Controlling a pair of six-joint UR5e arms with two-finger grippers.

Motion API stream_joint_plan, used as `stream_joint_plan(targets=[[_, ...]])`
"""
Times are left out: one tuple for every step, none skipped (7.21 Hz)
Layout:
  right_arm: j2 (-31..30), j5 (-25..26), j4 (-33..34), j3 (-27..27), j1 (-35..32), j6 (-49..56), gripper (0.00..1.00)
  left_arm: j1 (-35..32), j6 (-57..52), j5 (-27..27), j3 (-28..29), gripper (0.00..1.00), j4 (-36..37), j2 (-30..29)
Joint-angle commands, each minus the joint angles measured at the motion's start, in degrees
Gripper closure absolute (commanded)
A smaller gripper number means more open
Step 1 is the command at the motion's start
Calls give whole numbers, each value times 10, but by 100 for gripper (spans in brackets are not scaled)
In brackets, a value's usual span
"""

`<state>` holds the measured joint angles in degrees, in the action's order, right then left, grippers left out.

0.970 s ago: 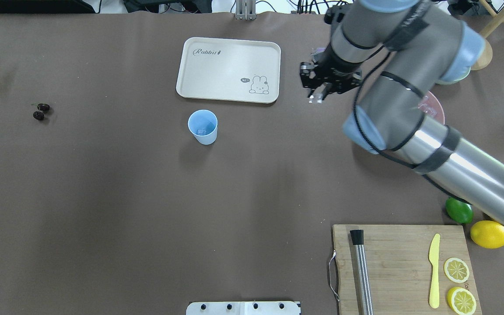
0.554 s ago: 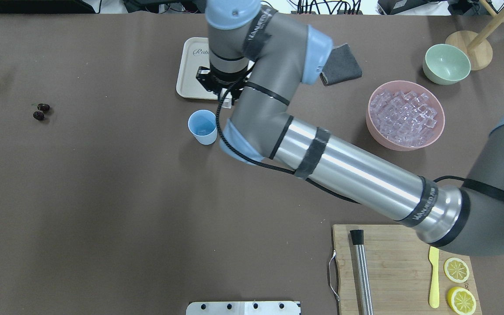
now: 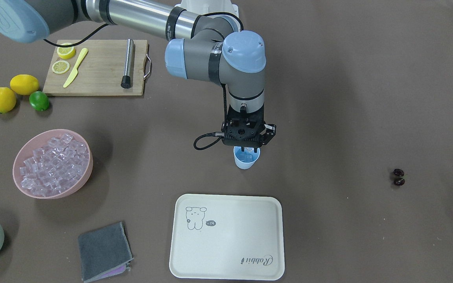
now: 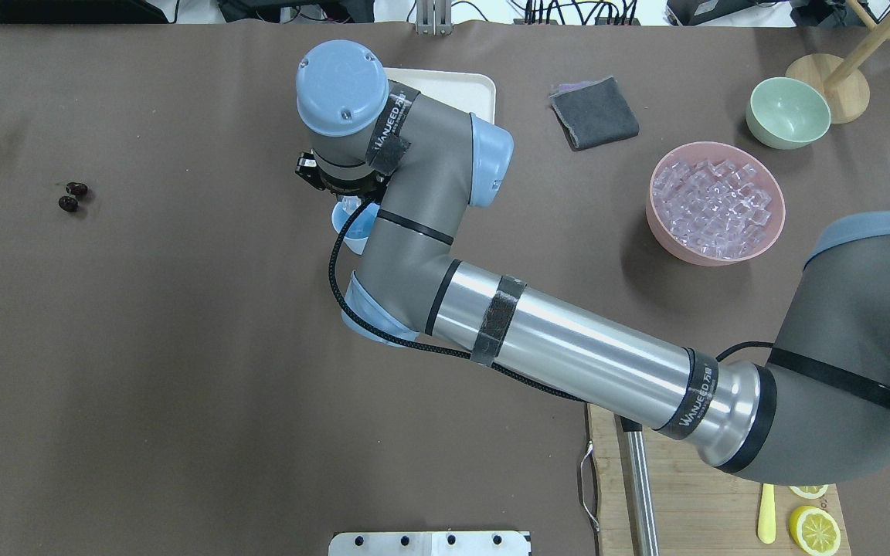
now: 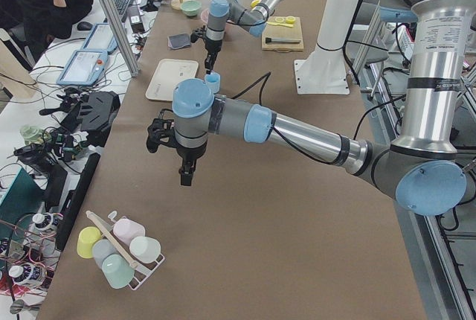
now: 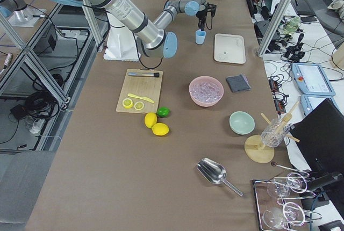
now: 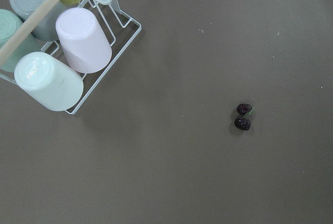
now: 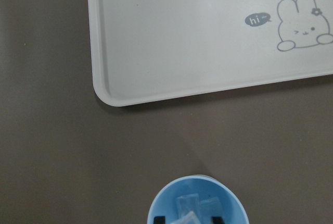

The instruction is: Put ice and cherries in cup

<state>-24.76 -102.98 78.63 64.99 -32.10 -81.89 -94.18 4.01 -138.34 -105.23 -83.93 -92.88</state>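
We see the right gripper (image 3: 247,149) hanging straight down over the small light blue plastic cup (image 3: 246,162), its fingertips a little above the round rim. In the right wrist view the two black fingertips (image 8: 161,219) show at the bottom edge, clenched on one small, clear, glassy ice cube (image 8: 186,218). Below it, two more such cubes lie on the bottom of the cup.

The cup stands upright on the brown table cover, just beside the near long edge of the cream rectangular tray with a rabbit drawing (image 3: 230,243), on the robot's side of it and not touching it. The rest of the ice cubes (image 4: 715,201) fill the wide pink bowl (image 4: 711,261), well apart from the cup on the robot's right.

The two tiny, dark red-black cherries (image 7: 243,116) lie on the table, touching each other, well apart from the cup on the robot's left.

The left gripper (image 5: 186,180) hovers above the table at that end. Only the side view shows it, so we cannot tell how its fingers stand. Its wrist camera looks down on the cherries and on pastel cups (image 7: 83,40) upturned on a white wire rack.

A pale green bowl (image 4: 789,113) and a folded grey cloth (image 3: 102,249) sit near the pink bowl.
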Motion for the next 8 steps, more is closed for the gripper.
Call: stream_joint_plan(targets=[[-23,1,2,29,6,26,1,-1,-1,0,4,2,0,0],[-69,-4,6,107,-1,33,1,-1,0,0,5,2,0,0],[-137,-33,70,216,-29,91,1,0,1,0,5,2,0,-1],[-216,-61,105,307,-71,175,1,2,2,1,6,2,0,-5],[-314,-106,101,369,-130,264,1,7,13,1,10,2,-1,-7],[-376,-183,101,383,-219,389,1,20,28,1,10,2,-6,-11],[-442,-240,101,392,-291,487,1,30,37,1,11,2,-31,-13],[-504,-265,101,395,-352,572,1,44,68,0,8,2,-43,-20]])
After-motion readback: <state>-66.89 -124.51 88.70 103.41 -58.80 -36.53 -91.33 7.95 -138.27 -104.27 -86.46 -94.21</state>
